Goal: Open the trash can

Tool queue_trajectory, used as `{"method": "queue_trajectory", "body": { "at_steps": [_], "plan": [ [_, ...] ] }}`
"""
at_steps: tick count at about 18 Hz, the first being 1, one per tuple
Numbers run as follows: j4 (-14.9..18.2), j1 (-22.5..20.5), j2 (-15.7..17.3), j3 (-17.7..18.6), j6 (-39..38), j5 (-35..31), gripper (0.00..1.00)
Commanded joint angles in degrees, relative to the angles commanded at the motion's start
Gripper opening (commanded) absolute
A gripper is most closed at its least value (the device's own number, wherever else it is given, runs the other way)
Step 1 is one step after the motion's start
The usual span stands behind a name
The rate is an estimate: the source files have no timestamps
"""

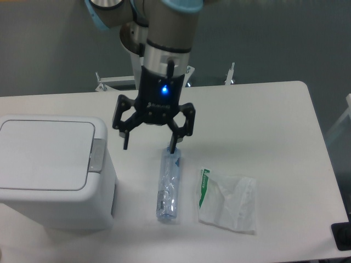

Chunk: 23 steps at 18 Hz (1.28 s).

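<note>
The trash can (52, 170) is a big white boxy bin at the left of the table, its flat lid down and a small grey push tab (97, 155) on its right edge. My gripper (149, 147) hangs open above the table just right of the bin, fingers pointing down, nothing between them. Its left fingertip is a short way right of the grey tab, and its right fingertip is over the cap end of a clear plastic bottle (168, 186).
The clear bottle lies lengthwise in the middle of the table. A crumpled clear plastic bag with a green strip (227, 201) lies right of it. The arm's base column (148, 60) stands behind the table's far edge. A dark object (342, 235) sits at the bottom right corner.
</note>
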State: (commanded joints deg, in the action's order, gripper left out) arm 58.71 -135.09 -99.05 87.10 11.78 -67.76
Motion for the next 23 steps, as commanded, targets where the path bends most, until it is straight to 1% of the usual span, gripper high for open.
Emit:
{"method": "queue_trajectory", "body": {
  "at_steps": [3,6,23],
  "plan": [
    [0.0,1.15,-0.7,0.09,-0.53,-0.18,1.0],
    [0.0,1.85,-0.7,0.18,-0.62,-0.18,1.0],
    [-0.18,2.03,-1.5,0.7,-0.53,-0.27,1.0]
  ]
}}
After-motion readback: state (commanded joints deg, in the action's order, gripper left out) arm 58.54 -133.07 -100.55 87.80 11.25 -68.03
